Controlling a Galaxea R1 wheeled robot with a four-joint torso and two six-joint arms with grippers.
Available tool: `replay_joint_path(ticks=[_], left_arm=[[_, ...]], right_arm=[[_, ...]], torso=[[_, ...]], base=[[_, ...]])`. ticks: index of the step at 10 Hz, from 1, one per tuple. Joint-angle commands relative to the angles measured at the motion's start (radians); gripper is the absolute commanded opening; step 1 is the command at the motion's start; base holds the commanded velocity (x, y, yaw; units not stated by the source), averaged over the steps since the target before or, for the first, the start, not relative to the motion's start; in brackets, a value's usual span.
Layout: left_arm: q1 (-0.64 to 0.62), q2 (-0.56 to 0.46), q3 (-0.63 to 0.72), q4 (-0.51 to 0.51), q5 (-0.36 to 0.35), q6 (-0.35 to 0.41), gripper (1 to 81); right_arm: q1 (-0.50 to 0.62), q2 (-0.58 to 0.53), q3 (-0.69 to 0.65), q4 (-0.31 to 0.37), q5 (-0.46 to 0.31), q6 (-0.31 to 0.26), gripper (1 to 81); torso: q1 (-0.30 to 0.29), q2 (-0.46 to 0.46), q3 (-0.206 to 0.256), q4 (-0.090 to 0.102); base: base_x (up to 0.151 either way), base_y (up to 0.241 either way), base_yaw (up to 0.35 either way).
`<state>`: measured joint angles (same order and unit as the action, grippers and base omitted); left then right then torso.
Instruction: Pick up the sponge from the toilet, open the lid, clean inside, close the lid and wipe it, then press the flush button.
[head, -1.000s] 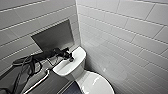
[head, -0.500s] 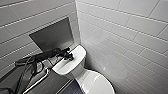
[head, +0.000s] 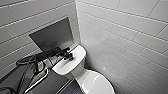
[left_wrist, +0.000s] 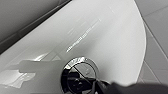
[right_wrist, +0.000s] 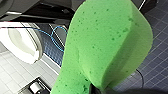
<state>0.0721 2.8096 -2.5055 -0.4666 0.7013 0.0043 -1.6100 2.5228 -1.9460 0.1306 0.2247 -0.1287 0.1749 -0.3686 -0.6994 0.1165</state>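
**Left Claw at the Flush Button, Sponge in the Right Claw**

The step in hand looks like the last one: pressing the flush button (left_wrist: 79, 76). To do it well, the robot should push straight down on the middle of the button, not on its shiny ring. A push from the side could let the tip slide off onto the smooth white tank top (head: 75, 60). The push should be slow and firm, and then the arm should lift straight up so the button can pop back. The other arm should stay well away while this goes on.

In the head view, the left arm (head: 42, 56) comes in from 9 o'clock and lies long and low. It reaches over to the tank of the toilet (head: 95, 82), which sits in the corner of the tiled walls. The left claw (head: 68, 56) is over the middle of the tank top. The bowl with its lid down lies at 5 o'clock from the claw. In the left wrist view a dark tip is right at the edge of the button, and it seems to touch it. The left claw is closed.

The right claw (right_wrist: 99, 89) is gripping the sponge (right_wrist: 105, 45). The sponge is bright green and held up over the dark floor, well apart from the toilet.
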Motion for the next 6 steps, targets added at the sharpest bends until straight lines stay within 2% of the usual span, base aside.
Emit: replay_joint_path(ticks=[1, 6], left_arm=[[-0.231, -0.076, -0.073, 0.071, -0.014, 0.036, 1.0], [-0.251, -0.079, -0.099, 0.117, -0.026, 0.036, 1.0]], right_arm=[[-0.029, -0.019, 0.015, 0.003, -0.087, 0.001, 1.0], [-0.032, -0.016, 0.013, 0.0, -0.087, 0.001, 1.0]], torso=[[0.0, 0.0, 0.0, 0.0], [0.0, 0.0, 0.0, 0.0]], base=[[0.0, 0.0, 0.0], [0.0, 0.0, 0.0]])
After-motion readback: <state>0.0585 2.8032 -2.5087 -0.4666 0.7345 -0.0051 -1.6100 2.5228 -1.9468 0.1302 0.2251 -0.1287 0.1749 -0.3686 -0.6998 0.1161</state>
